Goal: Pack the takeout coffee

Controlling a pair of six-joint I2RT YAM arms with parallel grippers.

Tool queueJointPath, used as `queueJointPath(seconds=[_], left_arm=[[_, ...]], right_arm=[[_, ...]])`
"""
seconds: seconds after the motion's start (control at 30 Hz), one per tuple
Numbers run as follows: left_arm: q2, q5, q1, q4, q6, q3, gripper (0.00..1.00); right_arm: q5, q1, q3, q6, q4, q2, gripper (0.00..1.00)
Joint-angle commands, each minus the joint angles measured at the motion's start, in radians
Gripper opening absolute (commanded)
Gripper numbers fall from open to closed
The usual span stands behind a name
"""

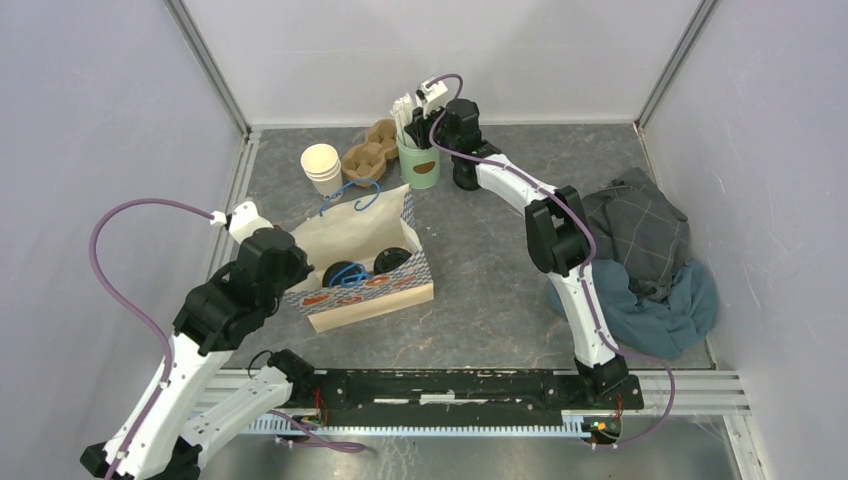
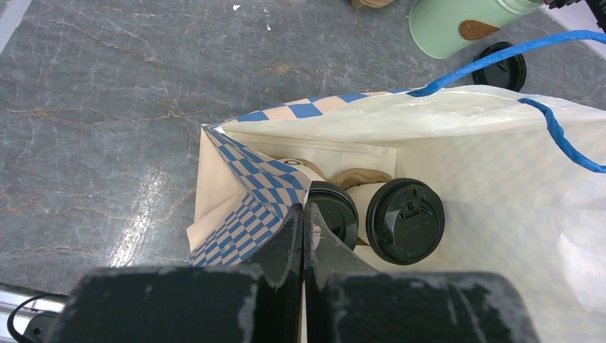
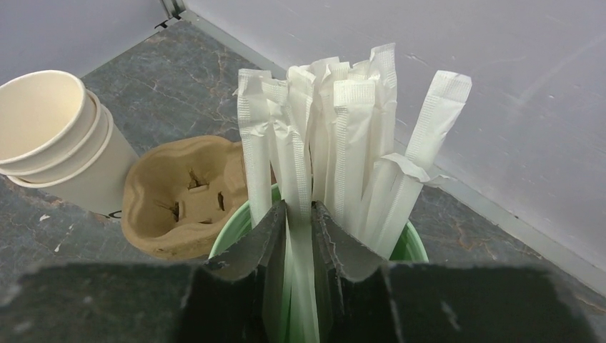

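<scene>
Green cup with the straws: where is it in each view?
Top external: green cup at far centre of the table.
Left wrist: top right corner, beyond the bag.
Right wrist: bottom centre, only its rim showing around the straws.
Shared landmark: brown pulp carrier just left of it, cropped at the top edge in left wrist.

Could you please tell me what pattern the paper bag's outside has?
The bag has blue-and-tan checks, clearest in the left wrist view.

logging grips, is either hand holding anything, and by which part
The left hand pinches the checkered bag by its top rim. The right hand grips one wrapped straw around its lower shaft, just above the green cup.
</scene>
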Motion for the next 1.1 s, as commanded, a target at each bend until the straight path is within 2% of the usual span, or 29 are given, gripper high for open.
queueJointPath(seconds=[0.0,0.17,0.33,0.67,1.07], left_arm=[[0.009,-0.002,-0.003,0.01,0.029,0.028,0.02],[0.015,-0.007,-0.003,0.01,0.037,0.032,0.02],[0.02,-0.006,-0.003,0.011,0.045,0.032,0.02],[-0.003,0.001,-0.003,0.013,0.048,0.021,0.02],[-0.027,0.005,-0.003,0.015,0.033,0.008,0.02]], right_arm=[[0.004,-0.001,0.051,0.008,0.062,0.016,0.23],[0.004,-0.002,0.055,-0.006,0.063,0.01,0.16],[0.004,-0.002,0.047,-0.018,0.055,-0.025,0.14],[0.012,-0.003,-0.045,-0.027,0.079,-0.157,0.15],[-0.03,-0.01,-0.028,0.046,0.109,-0.241,0.16]])
